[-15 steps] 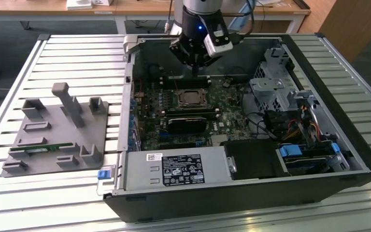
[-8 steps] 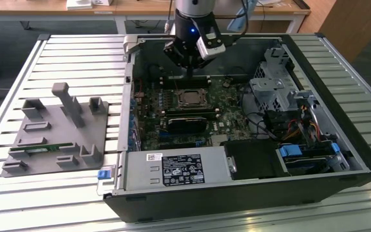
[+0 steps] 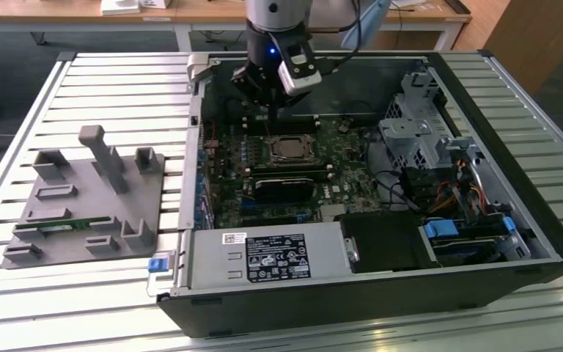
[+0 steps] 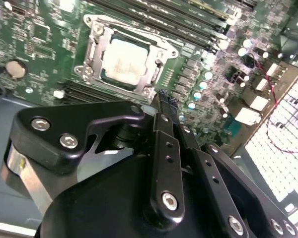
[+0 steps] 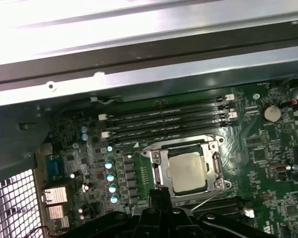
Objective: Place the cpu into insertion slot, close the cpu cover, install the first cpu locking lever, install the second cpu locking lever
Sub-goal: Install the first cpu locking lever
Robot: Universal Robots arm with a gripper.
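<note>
Claw (image 4: 166, 99), drawn together and empty, hovers beside cpu (image 4: 124, 60) within cpu cover (image 4: 96, 49), memory slots (image 4: 179, 22) nearby.

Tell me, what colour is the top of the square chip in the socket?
Plain silvery grey. The cpu shows best in the first wrist view.

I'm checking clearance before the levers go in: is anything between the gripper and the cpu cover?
Nothing visible. In the second wrist view the gripper has its tips right beside the cpu cover, which lies around the cpu, with only open space between them.
</note>
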